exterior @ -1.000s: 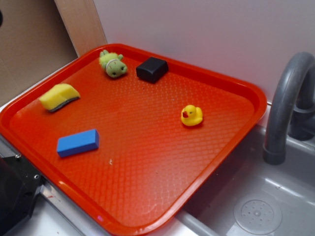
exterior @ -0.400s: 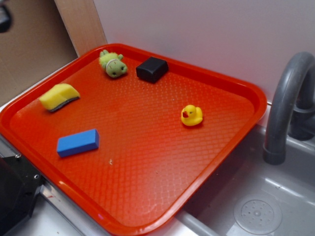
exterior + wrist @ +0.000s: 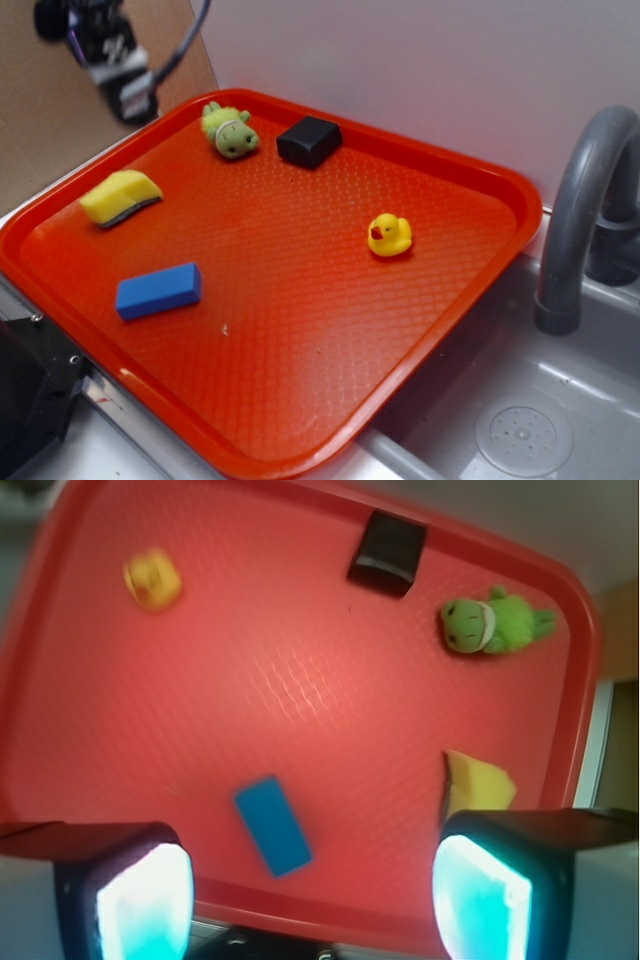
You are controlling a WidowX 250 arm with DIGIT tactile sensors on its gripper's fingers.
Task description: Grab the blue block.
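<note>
Up at the far left corner of the scene, the black robot gripper hangs blurred above the outer edge of the red textured plastic tray, well apart from everything on it. In the wrist view its two fingers stand wide apart at the bottom corners of the picture, with the blue block on the tray floor between them.

The small bright blue rectangular block lies flat on the near-left part of the tray, close to the left rim. Its long axis runs left to right in the exterior view, tilted slightly so the right end sits a touch farther away. In the wrist view the blue block shows between the fingers, angled diagonally.

Bare tray floor surrounds the block on every side. The yellow sponge with a grey underside lies farther back along the left rim, apart from the block. The green plush toy and the black squarish block sit near the far rim, and the yellow rubber duck sits toward the right. A grey sink basin with a curved grey faucet lies beyond the tray's right edge.
</note>
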